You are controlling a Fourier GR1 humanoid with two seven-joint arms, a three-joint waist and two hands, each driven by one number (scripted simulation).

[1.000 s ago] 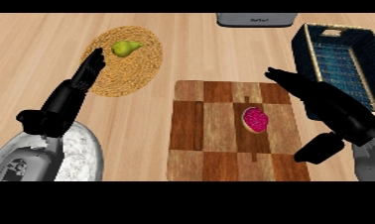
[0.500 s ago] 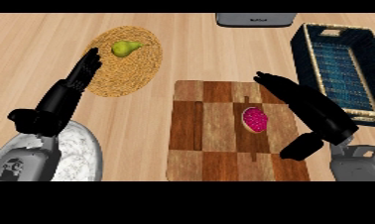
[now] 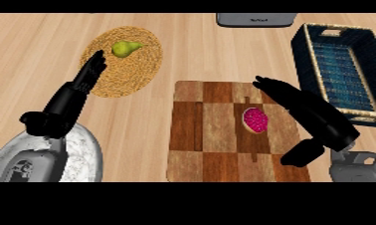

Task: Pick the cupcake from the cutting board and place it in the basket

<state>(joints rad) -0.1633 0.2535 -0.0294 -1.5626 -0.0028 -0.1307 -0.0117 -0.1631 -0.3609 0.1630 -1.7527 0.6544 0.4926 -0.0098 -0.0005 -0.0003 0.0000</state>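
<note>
Right hand [image 3: 316,116] has slid inward from the basket side over the last second and now hangs over the cutting board [image 3: 204,119]; its fingertips sit past the board's far right part. Fingers are straight, thumb splayed well apart below them, so the hand is wide and holds nothing.

Cupcake [image 3: 255,120] hasn't moved: it lies on the board just beside the right hand, on its palm side, left of the fingers and up-left of the thumb. No contact visible.

Basket [image 3: 300,56] is on the other side of that hand, behind its back and further from the robot, near but apart.

Left hand [image 3: 70,100] is open and resting at the view's left, fingertips at the edge of the woven mat [image 3: 140,72] with the pear [image 3: 125,48] beyond them; essentially unchanged.

Read: approach is nearly done, grasp not started. Next step looks like a small shift left and down so fingers and thumb bracket the cupcake, then close. Risk: fingers nudging the cupcake sideways on the board.
</note>
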